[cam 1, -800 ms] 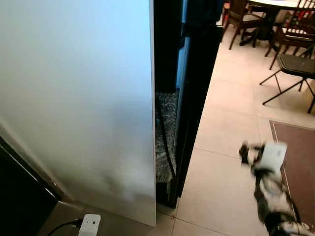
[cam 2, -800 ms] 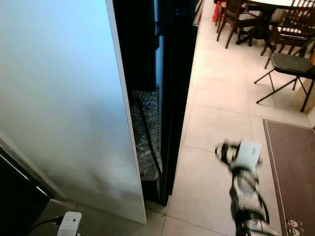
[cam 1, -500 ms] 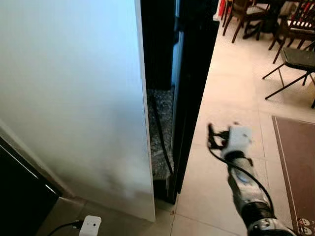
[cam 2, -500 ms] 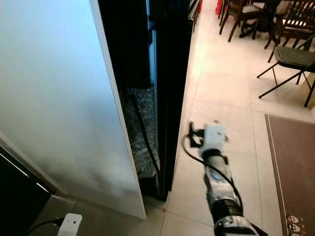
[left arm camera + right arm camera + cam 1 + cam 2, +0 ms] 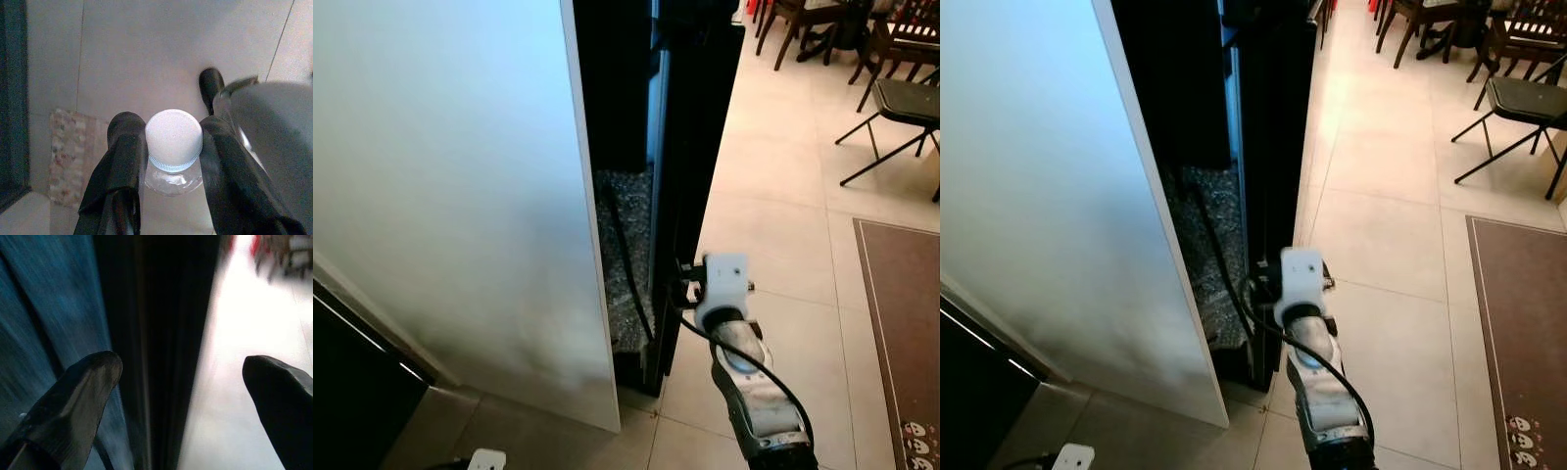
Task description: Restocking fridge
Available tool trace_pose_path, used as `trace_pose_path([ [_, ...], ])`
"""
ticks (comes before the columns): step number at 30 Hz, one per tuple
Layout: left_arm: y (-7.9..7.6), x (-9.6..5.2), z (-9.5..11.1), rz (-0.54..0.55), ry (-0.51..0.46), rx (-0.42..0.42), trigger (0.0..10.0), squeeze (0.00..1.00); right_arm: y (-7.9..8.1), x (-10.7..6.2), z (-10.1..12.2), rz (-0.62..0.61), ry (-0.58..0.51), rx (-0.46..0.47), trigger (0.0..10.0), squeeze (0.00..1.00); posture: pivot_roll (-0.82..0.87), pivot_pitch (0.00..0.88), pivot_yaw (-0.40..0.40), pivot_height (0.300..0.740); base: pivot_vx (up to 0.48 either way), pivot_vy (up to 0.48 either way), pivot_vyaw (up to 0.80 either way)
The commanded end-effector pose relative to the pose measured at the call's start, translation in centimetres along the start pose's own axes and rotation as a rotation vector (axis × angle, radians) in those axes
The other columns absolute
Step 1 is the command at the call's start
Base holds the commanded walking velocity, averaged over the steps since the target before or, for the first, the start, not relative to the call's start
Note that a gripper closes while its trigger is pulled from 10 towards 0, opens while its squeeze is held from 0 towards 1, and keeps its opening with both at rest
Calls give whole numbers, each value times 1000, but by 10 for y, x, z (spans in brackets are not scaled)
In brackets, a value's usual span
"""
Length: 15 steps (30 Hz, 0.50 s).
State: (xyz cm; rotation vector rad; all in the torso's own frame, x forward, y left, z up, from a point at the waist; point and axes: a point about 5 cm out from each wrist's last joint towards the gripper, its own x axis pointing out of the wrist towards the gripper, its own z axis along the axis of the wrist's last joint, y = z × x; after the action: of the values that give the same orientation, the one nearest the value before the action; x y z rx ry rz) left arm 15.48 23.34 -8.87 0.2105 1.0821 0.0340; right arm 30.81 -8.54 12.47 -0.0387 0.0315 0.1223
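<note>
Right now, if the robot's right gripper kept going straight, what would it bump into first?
Probably the black fridge door: the open right gripper points right at its edge, with the door looking close ahead.

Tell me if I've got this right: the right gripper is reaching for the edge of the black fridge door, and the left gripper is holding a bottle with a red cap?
Nearly right. The cap is white, not red, as the left wrist view shows: the left gripper is shut on a clear bottle. The right gripper is indeed open at the edge of the black fridge door.
</note>
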Motion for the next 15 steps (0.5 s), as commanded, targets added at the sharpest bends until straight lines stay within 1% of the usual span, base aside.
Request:
trace_pose_path([
  [1,3,-2,-12,9,24,19,10000,0,28,-13,-8,62,44,68,10000,0,38,115,22,740,0,0,0],
  [3,3,-3,-15,10,30,26,10000,0,28,-6,-6,67,51,52,10000,0,40,119,21,740,0,0,0],
  [4,4,-3,-16,11,32,28,10000,0,28,-6,-5,64,57,46,10000,0,39,123,22,740,0,0,0],
  [5,4,-3,-18,11,34,27,10000,0,25,-2,0,54,49,47,10000,588,37,128,22,740,0,0,0],
  [6,4,-4,-19,10,35,28,10000,0,23,2,2,50,45,47,10000,753,36,129,23,740,0,0,0],
  [11,5,-5,-24,6,37,38,10000,0,17,12,15,36,35,54,10000,769,31,135,26,740,0,0,0],
  [12,5,-5,-24,6,38,39,10000,0,15,13,17,28,29,51,10000,961,30,135,26,740,0,0,0],
  [13,5,-5,-24,6,38,39,10000,0,14,14,18,23,24,50,10000,961,30,135,26,740,0,0,0],
  [14,5,-5,-25,5,38,41,10000,0,13,16,21,3,16,34,10000,1000,28,138,28,740,0,0,0],
  [15,4,-5,-26,4,38,41,10000,0,12,16,22,-6,13,27,10000,976,27,138,27,740,0,0,0],
])
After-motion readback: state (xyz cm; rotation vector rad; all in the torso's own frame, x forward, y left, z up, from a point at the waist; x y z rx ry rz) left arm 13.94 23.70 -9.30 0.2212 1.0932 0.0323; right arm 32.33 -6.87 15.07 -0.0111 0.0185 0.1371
